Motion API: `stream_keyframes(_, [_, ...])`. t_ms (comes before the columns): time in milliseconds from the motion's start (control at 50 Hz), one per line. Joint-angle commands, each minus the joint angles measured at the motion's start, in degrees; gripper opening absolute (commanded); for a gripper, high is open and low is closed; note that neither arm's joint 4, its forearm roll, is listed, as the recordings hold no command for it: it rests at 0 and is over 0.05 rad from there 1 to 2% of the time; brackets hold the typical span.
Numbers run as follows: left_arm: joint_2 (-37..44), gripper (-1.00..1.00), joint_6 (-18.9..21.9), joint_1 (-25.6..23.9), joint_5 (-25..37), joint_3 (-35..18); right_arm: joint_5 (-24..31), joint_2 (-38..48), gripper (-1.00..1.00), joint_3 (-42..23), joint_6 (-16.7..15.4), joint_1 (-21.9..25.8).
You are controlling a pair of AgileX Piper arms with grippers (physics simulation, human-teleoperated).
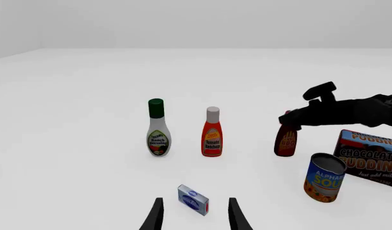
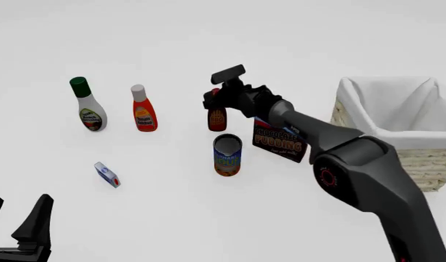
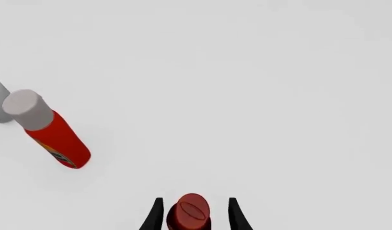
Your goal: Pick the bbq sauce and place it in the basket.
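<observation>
The bbq sauce [image 2: 217, 118], a dark reddish-brown bottle with a red cap, stands upright mid-table; it also shows in the left wrist view [image 1: 286, 142]. My right gripper [image 2: 215, 98] is at its top, open, with one finger on each side of the red cap [image 3: 190, 213] and a small gap on both sides. The wicker basket [image 2: 419, 161] with white lining stands at the right. My left gripper [image 2: 18, 212] is open and empty at the near left, far from the bottle.
An orange-red ketchup bottle [image 2: 143, 109] and a white ranch bottle with a green cap [image 2: 87, 105] stand left of the bbq sauce. A soup can [image 2: 227, 155] and a chocolate pudding box [image 2: 279, 139] sit just in front of it. A small blue-white box [image 2: 107, 174] lies near left.
</observation>
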Motion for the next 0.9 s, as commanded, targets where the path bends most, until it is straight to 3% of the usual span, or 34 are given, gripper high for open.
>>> stream_keyframes(20, [0.0, 1.00, 0.0, 0.0, 0.0, 0.0, 0.9, 1.7, 1.00, -1.8, -0.3, -0.1])
stream_keyframes(60, [0.0, 1.00, 0.0, 0.0, 0.0, 0.0, 0.8, 1.7, 1.00, -1.9, -0.4, -0.2])
stream_keyframes(80, [0.0, 1.00, 0.0, 0.0, 0.0, 0.0, 0.8, 1.8, -1.00, -2.0, -0.4, -0.2])
stream_keyframes(440, [0.0, 1.00, 0.0, 0.0, 0.0, 0.0, 0.2, 1.2, -1.00, -1.5, -0.3, -0.3])
stream_keyframes(900, [0.0, 1.00, 0.0, 0.0, 0.0, 0.0, -0.8, -8.7, -1.00, 5.3, -1.1, 1.2])
